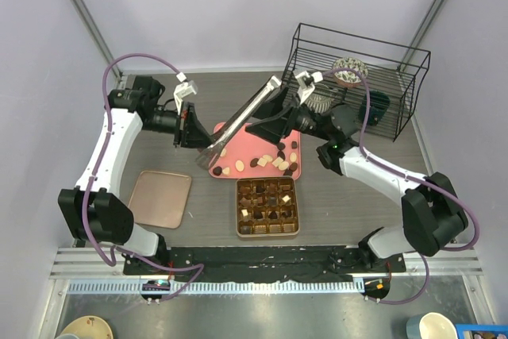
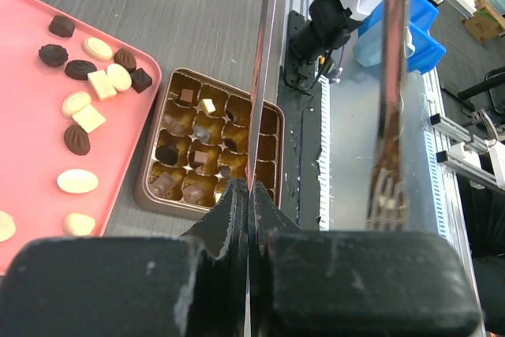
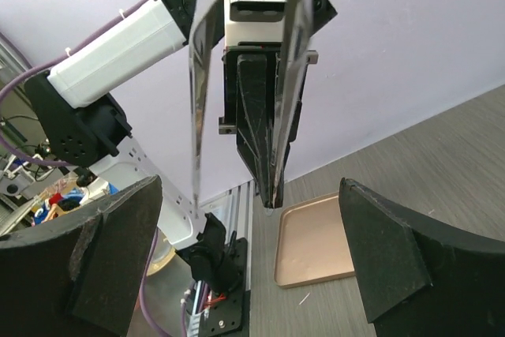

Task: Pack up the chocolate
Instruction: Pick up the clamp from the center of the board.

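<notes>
The chocolate (image 1: 274, 161) lies loose on a pink tray (image 1: 238, 148); several more pieces sit in the gold-brown gridded box (image 1: 237, 207). The left wrist view shows the same chocolate (image 2: 87, 92) and box (image 2: 144, 187). My left gripper (image 1: 193, 136) (image 2: 251, 195) is shut on one arm of metal tongs (image 1: 242, 117) (image 2: 264, 76), held above the tray's left end. Their other arm (image 2: 390, 76) hangs free. My right gripper (image 1: 266, 117) (image 3: 251, 185) stands wide open by the tongs' far end, holding nothing. Ahead of it are the tongs (image 3: 194, 100) and the left gripper (image 3: 264, 132).
A flat rose-gold lid (image 1: 160, 198) (image 3: 316, 242) lies on the table's left. A black wire rack (image 1: 357, 69) with a few items stands at the back right. The metal rail (image 1: 270, 263) runs along the near edge.
</notes>
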### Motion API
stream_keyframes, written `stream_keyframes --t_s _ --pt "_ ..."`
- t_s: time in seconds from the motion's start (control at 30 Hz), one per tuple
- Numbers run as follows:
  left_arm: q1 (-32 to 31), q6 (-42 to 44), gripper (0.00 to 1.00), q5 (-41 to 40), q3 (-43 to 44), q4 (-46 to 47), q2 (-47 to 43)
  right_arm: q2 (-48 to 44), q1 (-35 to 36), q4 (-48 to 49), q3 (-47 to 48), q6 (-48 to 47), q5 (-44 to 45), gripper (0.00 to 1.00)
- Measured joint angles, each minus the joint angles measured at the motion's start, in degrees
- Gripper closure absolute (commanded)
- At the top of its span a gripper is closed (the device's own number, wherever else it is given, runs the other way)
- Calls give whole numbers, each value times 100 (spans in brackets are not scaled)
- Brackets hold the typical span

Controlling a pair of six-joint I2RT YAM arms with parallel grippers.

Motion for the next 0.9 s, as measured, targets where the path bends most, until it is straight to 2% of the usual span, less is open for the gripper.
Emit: stream_keyframes --t_s 0.27,0.5,0.6,0.63,0.83,0.9 --pt "-26 24 100 -17 -105 -2 -2 2 549 -951 516 -772 122 0" --pt "-31 48 100 -57 -236 -2 -79 70 680 -1174 815 -970 175 0" --pt "-31 50 100 -83 -254 0 -111 162 695 -1235 870 -1010 179 12" --pt "-31 48 100 -90 -260 -2 -118 188 697 -1250 881 -1023 181 19" --pt "-31 55 100 -173 -275 0 -162 269 697 -1495 894 -1078 205 36" --pt "-28 52 100 -177 -284 0 -181 269 697 -1585 898 -1102 216 47"
